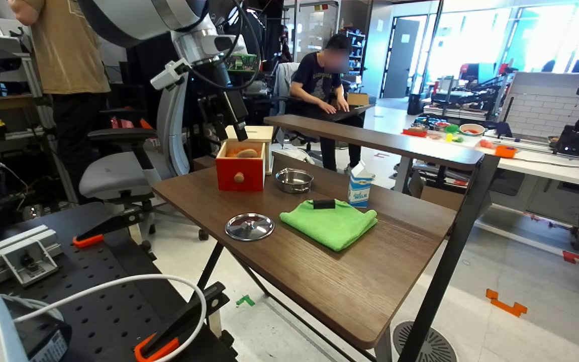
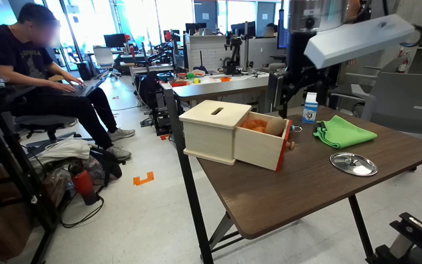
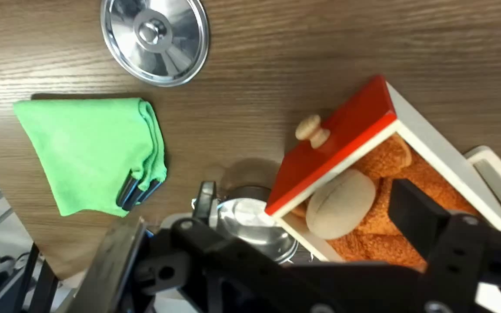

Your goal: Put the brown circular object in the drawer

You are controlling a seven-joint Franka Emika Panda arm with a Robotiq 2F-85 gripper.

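The drawer [image 1: 240,176] has a red front with a wooden knob. It stands pulled out of its light wooden box [image 2: 211,135]. The brown circular object [image 3: 342,204] is a tan, egg-shaped piece. It lies inside the drawer near the front, on orange fuzzy material [image 3: 385,230]; it also shows in both exterior views [image 1: 247,153] [image 2: 276,126]. My gripper [image 3: 305,195] is open and empty, above the drawer. In the wrist view one finger overlaps the orange material and the other is outside the drawer, by the pot. In an exterior view the fingertips [image 1: 233,134] are just above the drawer.
A metal pot [image 1: 294,181] stands beside the drawer. A shiny lid [image 1: 249,227], a folded green cloth [image 1: 329,223] and a milk carton [image 1: 360,188] are on the brown table [image 1: 370,281]. A raised shelf [image 1: 380,138] runs along one table edge.
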